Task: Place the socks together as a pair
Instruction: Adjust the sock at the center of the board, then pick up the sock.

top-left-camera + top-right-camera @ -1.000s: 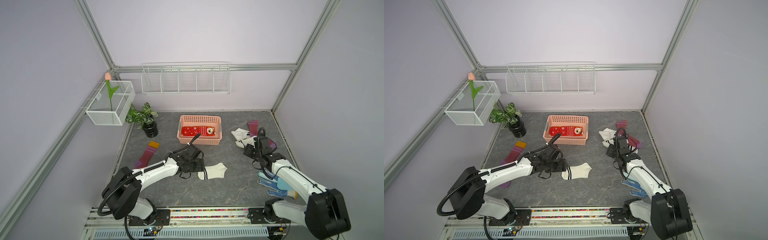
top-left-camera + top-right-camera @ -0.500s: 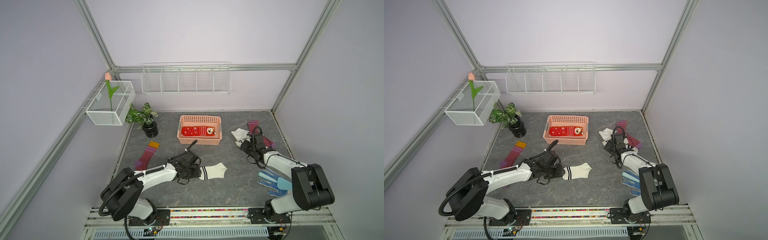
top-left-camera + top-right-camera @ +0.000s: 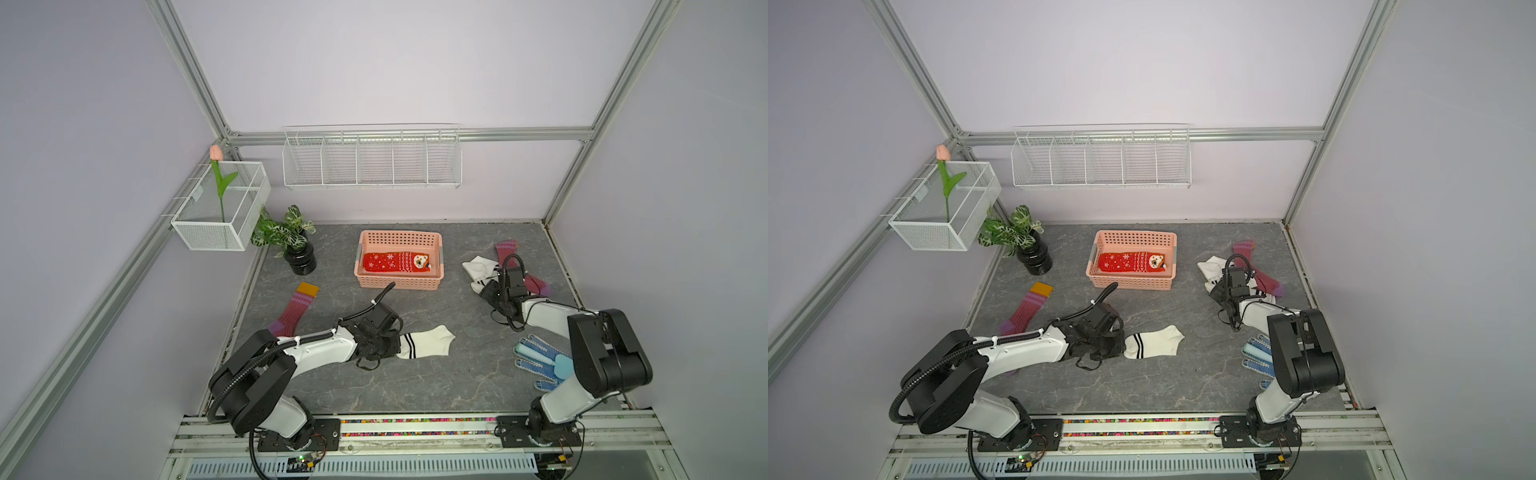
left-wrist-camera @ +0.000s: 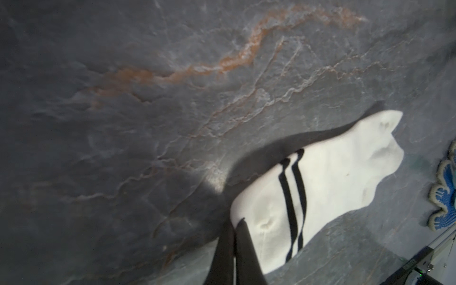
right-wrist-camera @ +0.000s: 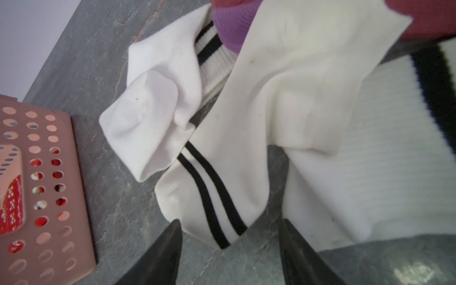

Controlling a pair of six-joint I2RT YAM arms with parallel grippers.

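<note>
Socks: two maroon socks [image 3: 296,309] [image 3: 505,251], one white striped sock [image 3: 424,341] lying singly, one heap of white striped socks [image 3: 478,266] whose number cannot be made out, and one red snowflake sock bundle [image 3: 390,262], one layer or two not discernible. Other items: one pink basket [image 3: 399,284], one potted plant [image 3: 291,232], one wire box [image 3: 208,232] with one tulip [image 3: 216,153], one wall rack [image 3: 372,166] of five compartments, and blue dotted gloves [image 3: 536,353], count unclear. Apparatus: two robot arms [image 3: 320,353] [image 3: 544,313], each bearing one gripper, namely the left gripper [image 4: 235,227] and the right gripper [image 5: 230,222].
</note>
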